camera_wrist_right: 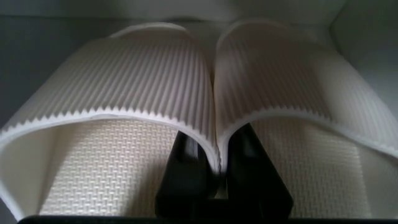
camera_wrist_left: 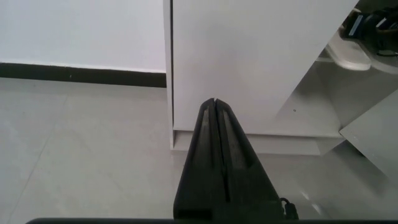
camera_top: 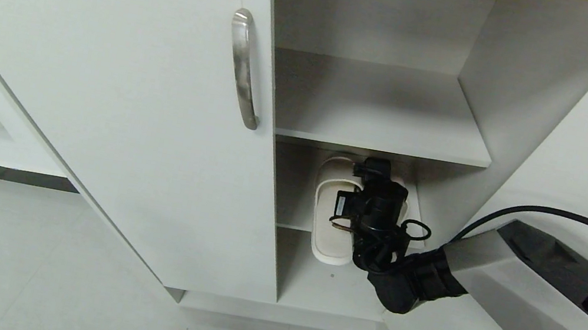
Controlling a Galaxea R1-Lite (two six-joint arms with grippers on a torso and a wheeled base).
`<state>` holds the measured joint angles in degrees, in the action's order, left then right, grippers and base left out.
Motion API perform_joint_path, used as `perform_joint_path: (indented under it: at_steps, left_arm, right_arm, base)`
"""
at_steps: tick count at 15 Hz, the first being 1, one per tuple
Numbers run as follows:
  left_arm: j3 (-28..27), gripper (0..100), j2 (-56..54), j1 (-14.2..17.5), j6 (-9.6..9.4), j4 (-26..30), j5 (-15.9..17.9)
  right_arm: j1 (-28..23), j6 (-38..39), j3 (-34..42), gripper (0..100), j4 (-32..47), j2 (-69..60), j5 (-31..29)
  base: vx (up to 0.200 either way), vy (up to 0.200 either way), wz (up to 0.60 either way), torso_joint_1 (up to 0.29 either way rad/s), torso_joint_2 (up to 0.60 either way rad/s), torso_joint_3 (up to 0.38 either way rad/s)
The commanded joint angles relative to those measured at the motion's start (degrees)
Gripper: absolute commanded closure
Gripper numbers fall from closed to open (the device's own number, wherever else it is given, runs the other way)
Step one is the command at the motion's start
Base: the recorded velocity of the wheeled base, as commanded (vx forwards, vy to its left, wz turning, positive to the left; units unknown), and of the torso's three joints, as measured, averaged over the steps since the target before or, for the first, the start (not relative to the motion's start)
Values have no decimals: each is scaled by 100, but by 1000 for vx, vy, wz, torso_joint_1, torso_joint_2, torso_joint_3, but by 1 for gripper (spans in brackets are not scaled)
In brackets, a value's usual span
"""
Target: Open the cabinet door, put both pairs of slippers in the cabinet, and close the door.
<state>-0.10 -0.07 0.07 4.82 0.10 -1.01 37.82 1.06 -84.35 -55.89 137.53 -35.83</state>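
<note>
slippers (camera_top: pixel 327 236) are pinched together by inner edges in the right jaws, so both go onto the shelf (camera_top: pixel 292 212) at once; left jaws are shut, empty

Bright, even light on cabinet door (camera_top: pixel 102 97) and floor (camera_top: pixel 10 291); soft shade under shelf (camera_top: pixel 381 108); glint on handle (camera_top: pixel 243 67); dim deep inside around slippers (camera_wrist_right: pixel 143 81).

The left gripper (camera_wrist_left: pixel 214 107) hangs low over the pale tiled floor (camera_wrist_left: pixel 74 143), its two dark fingers pressed flat together. Ahead stands the white cabinet (camera_wrist_left: pixel 205 140), its closed door (camera_wrist_left: pixel 249 56) facing the camera. In the open compartment beside that door, a white slipper (camera_wrist_left: pixel 349 57) juts past the shelf edge — the black right gripper (camera_wrist_left: pixel 373 22) at it. A dark baseboard (camera_wrist_left: pixel 81 72) lines the wall (camera_wrist_left: pixel 81 28).
</note>
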Motion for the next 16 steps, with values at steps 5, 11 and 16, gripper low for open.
perform_joint_path:
  at_steps: [5,11,16]
  left_arm:
    - [1,100,7,1,2,-1,-66]
    - [1,100,7,1,2,-1,-66]
    - [1,100,7,1,2,-1,-66]
  right_arm:
    - [-143,-1,-855,100,360,450,-3]
    - [-143,8,-934,0,430,467,-3]
    - [-108,8,-354,0,307,212,-3]
  base:
    - [0,0,0,0,0,0]
    - [0,0,0,0,0,0]
    - [0,0,0,0,0,0]
